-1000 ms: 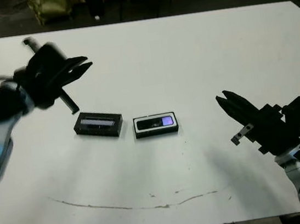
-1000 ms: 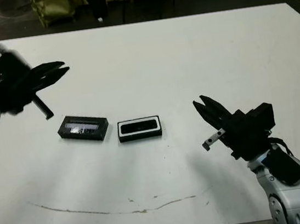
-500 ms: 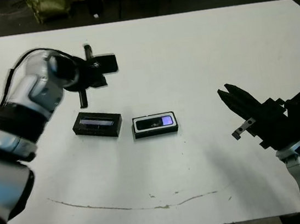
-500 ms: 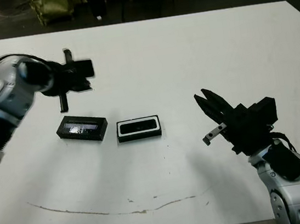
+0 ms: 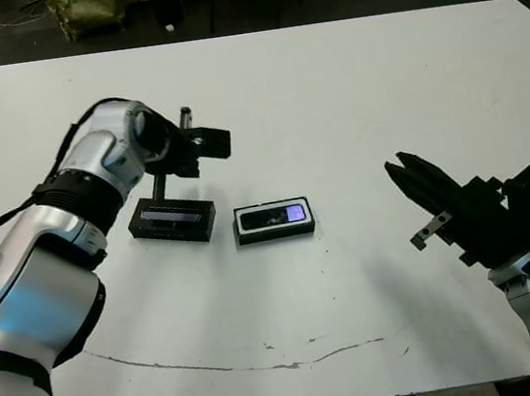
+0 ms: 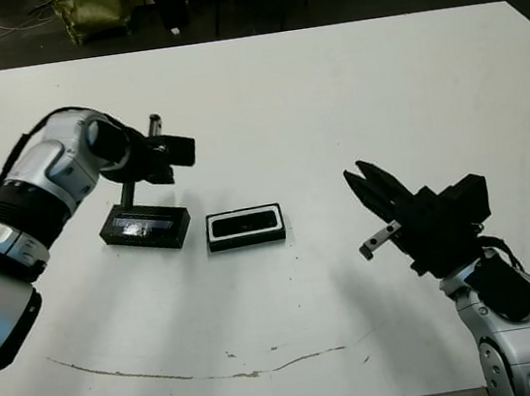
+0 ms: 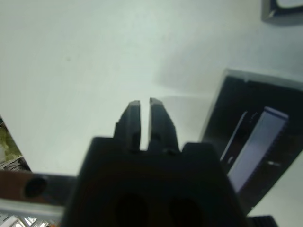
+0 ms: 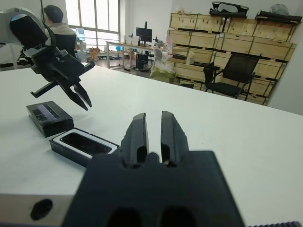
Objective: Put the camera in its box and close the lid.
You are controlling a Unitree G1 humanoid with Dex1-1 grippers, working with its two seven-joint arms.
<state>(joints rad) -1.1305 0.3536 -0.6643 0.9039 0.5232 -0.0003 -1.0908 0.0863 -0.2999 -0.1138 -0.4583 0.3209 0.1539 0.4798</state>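
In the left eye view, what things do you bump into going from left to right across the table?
Left claw → lid → box with the camera inside → right claw.

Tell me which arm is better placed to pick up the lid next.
Left. The left gripper hangs just behind the lid, which lies beside the box holding the camera. The right gripper is farther off, across bare table.

The lid (image 5: 173,219) is matt black with a shiny grey strip. The camera (image 5: 273,217) has a glossy lens. The table (image 5: 350,99) is smooth matt white.
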